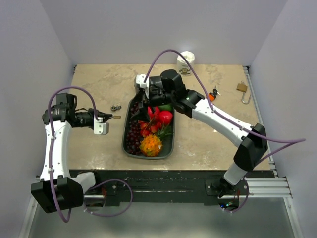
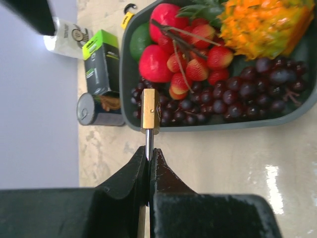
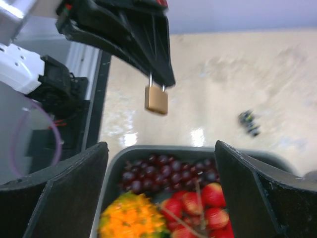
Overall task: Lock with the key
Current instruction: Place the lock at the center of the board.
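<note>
My left gripper (image 1: 110, 119) is shut on the steel shackle of a small brass padlock (image 1: 116, 117), held just left of the fruit tray (image 1: 128, 148). In the left wrist view the padlock (image 2: 150, 110) sticks out past the closed gripper (image 2: 149, 151). A small dark key bunch (image 1: 116, 107) lies on the table just beyond it. My right gripper (image 1: 146, 99) is open and empty above the tray's far end. Its wrist view shows the hanging padlock (image 3: 156, 98), the keys (image 3: 247, 123) and the open gripper (image 3: 158, 148).
The grey tray (image 2: 124, 59) holds grapes, strawberries, apples and an orange fruit. A second brass padlock (image 1: 242, 89) with a long shackle and another key set (image 1: 214, 93) lie far right. A white paper roll stands at the back. A can (image 2: 94, 109) and a green box (image 2: 101, 62) stand beside the tray.
</note>
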Tool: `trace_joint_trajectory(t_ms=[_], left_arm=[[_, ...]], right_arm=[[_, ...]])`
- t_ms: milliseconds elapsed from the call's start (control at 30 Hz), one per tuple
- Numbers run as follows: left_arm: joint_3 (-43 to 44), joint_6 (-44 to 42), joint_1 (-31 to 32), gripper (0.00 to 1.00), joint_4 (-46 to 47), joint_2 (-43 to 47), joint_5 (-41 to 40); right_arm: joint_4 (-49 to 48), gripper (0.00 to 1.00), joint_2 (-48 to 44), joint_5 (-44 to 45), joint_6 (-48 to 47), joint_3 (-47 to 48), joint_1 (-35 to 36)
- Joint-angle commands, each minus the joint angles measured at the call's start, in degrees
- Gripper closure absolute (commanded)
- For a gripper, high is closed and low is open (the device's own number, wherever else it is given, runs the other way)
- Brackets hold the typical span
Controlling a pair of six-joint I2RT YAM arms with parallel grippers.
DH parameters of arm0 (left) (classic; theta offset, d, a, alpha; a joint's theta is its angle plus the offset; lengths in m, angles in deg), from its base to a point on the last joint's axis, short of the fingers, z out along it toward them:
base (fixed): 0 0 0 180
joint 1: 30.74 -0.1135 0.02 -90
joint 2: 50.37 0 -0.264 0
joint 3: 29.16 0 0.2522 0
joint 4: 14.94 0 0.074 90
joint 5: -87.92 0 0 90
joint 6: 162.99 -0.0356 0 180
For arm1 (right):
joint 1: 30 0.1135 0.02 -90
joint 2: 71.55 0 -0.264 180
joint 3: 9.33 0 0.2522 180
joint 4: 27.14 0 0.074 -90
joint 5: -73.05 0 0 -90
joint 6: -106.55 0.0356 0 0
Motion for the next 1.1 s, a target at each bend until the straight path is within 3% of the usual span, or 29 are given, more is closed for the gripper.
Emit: trace_joint_trajectory(t_ms=[0,233,567,833,967,1000,1067], left_arm=[[3.3,-11.8,2.1,1.0,-5.9,-0.3,1.1],[3.5,-9.9,2.3,1.0,-5.9,-0.5,1.9],[3.8,-8.1,2.4,1.0,-5.7,-1.0,2.3],[3.6,-6.8,2.4,1.0,-5.1,-1.8,1.9],[3.6,-5.6,2.4,1.0,-4.5,-1.8,1.9],[3.6,-5.3,2.4,0.98,-4.3,-1.7,1.8],[3.6,-1.8,2.5,0.77,-2.5,-1.6,1.7]], right_arm=[[-6.1,0.12,-2.1,6.8,-14.6,-3.3,3.3],[-6.1,0.24,-0.6,6.5,-23.5,-3.7,8.4],[-10.0,0.38,2.5,15.2,-26.1,-4.0,12.4],[-11.9,0.7,4.1,19.5,-26.7,-3.3,12.6],[-11.9,1.0,4.0,20.6,-26.7,-4.0,12.6],[-13.7,1.0,3.7,21.0,-26.2,-4.3,12.6],[-14.4,1.0,3.6,20.9,-25.4,-4.7,12.6]])
